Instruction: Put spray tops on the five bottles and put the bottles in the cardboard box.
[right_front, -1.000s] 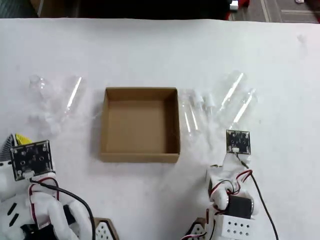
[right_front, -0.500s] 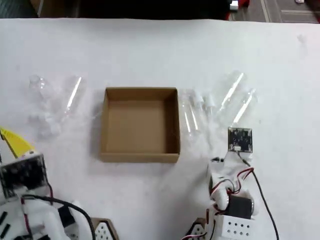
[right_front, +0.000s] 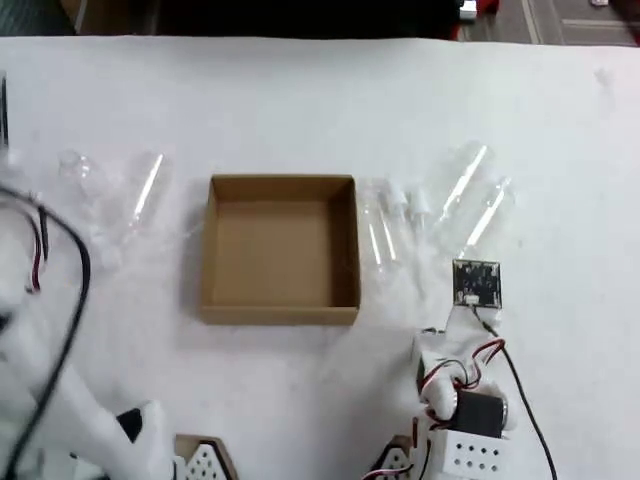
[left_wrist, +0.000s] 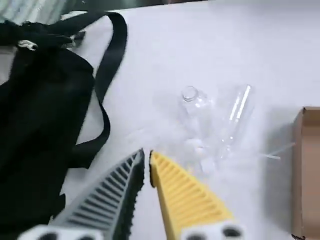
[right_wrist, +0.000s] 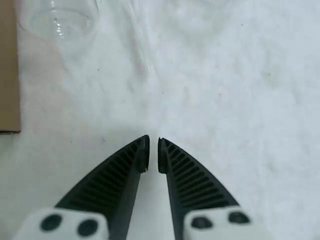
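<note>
A brown cardboard box (right_front: 280, 312), open at the top and with nothing inside, stands in the middle of the white table (right_front: 300, 100). Clear plastic bottles (right_front: 146, 188) lie on their sides at one side of it. More clear bottles (right_front: 466, 186) lie at the other side, the nearest just beside the box wall. They are so transparent against the white surface that their outlines and number are hard to make out. Whether the small white pieces among them are spray tops, I cannot tell.

The left arm (right_front: 40, 340) is a blurred white shape, cut by the picture edge. The left gripper (left_wrist: 146, 158), one finger grey and one yellow, is closed on nothing, near two bottles and a black fabric bag (left_wrist: 40, 115). The right gripper (right_wrist: 153, 153), with black fingers, is also closed and empty, low over the table. A round bottle end (right_wrist: 60, 19) is cut off at the edge there.
</note>
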